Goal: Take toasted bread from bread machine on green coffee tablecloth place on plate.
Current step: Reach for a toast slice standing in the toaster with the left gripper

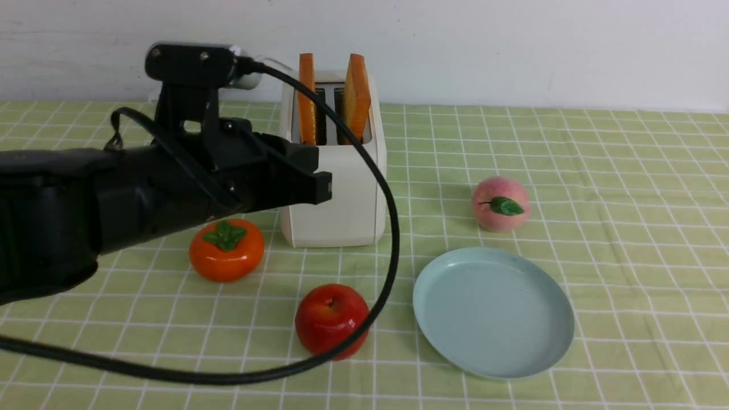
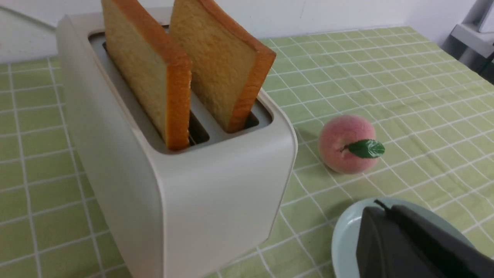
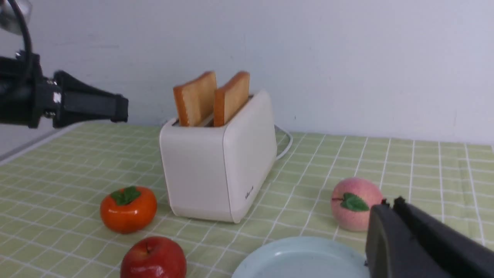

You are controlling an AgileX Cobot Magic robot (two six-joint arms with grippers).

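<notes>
While not yet at the slots, pinched shut and empty on both sides: left claw (image 1: 323,188) raised clear of the tabletop, right claw (image 3: 386,231) raised too, seen only from its own wrist. Below and nearer than the left claw, an apple (image 1: 332,319), crossed by a looping black cable (image 1: 393,228). Near the right claw, the plate (image 1: 492,313), bare, likely set there for a short carry. Under the left claw, a persimmon (image 1: 226,250). Ahead of its tips and apart from them, the bread machine (image 1: 336,199) on the green coffee tablecloth (image 1: 626,228). Higher than the tips, the toasted bread (image 1: 356,97), two slices upright in the slots, proud enough for pinching. Beyond the plate, a peach (image 1: 500,203), probably off the path. Cable slack worth watching.
</notes>
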